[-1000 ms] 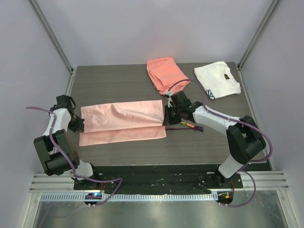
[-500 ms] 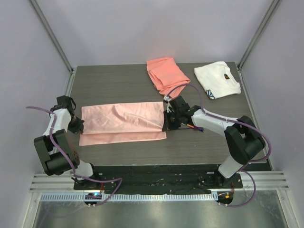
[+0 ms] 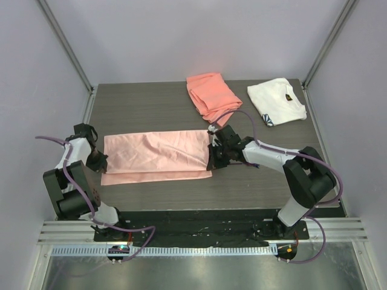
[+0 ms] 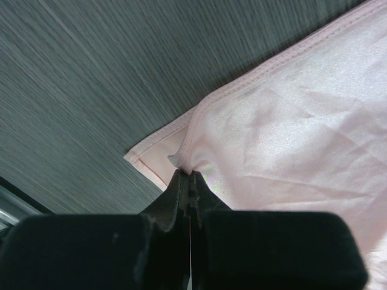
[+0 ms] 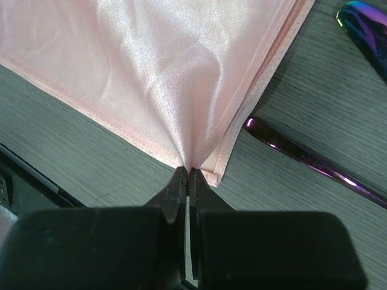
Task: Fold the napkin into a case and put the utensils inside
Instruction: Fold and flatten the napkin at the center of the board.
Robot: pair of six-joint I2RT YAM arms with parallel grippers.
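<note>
Pinched napkin [image 3: 154,154] edges hidden — utensils [image 5: 308,162] run off-frame, type unclear.

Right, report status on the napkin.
Left gripper shut on napkin, left end. Right gripper shut on right end. Folded lengthwise, no case yet. Utensils beside right gripper.

Dark woodgrain table [image 3: 151,109], pale lilac walls [image 3: 199,36]

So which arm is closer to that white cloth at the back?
The right. The right fingers pinch the napkin's right end, not far from the white cloth; the left fingers pinch the opposite end, across the table.
</note>
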